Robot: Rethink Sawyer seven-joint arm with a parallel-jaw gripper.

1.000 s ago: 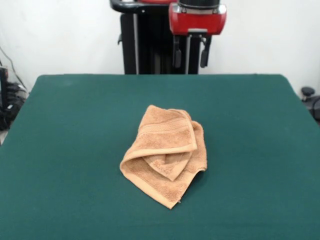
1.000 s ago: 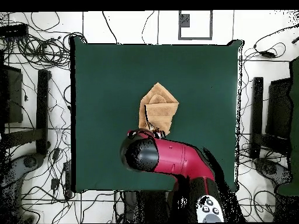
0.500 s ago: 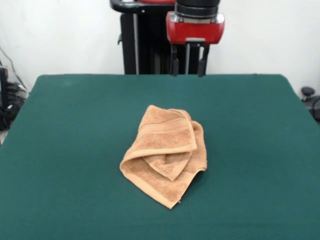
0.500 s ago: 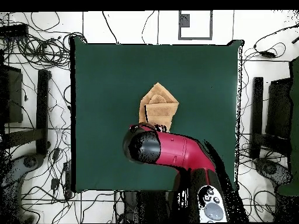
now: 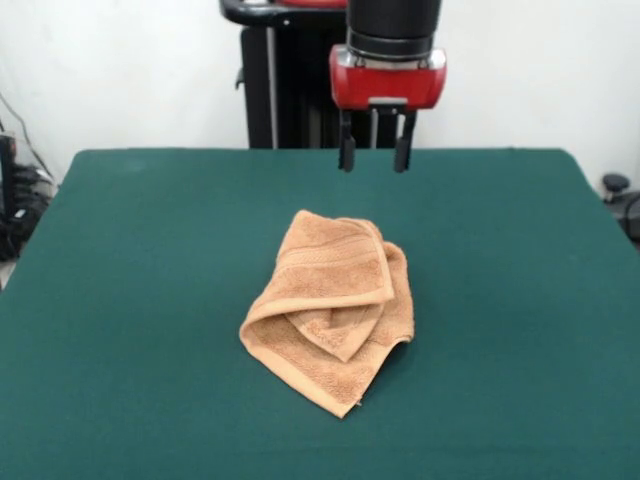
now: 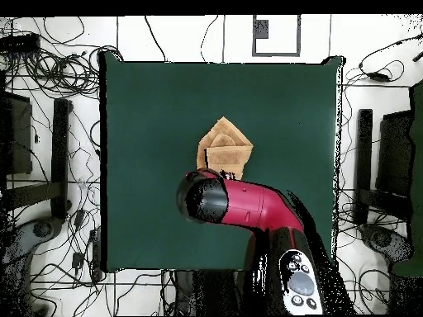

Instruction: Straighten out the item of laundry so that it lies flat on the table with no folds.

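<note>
While above towel [image 5: 330, 305] — gripper [image 5: 374, 155] open, empty

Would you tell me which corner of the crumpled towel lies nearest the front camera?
The pointed corner of the towel, lowest in the front view; the folded end lies nearer the gripper.

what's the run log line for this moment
gripper: open, empty, above table's far side | towel: crumpled, folded over, mid-table | contact: none | task: not done

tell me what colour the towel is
Light orange-tan, plain apart from a woven band near its hem; the towel shows best in the front view.
</note>
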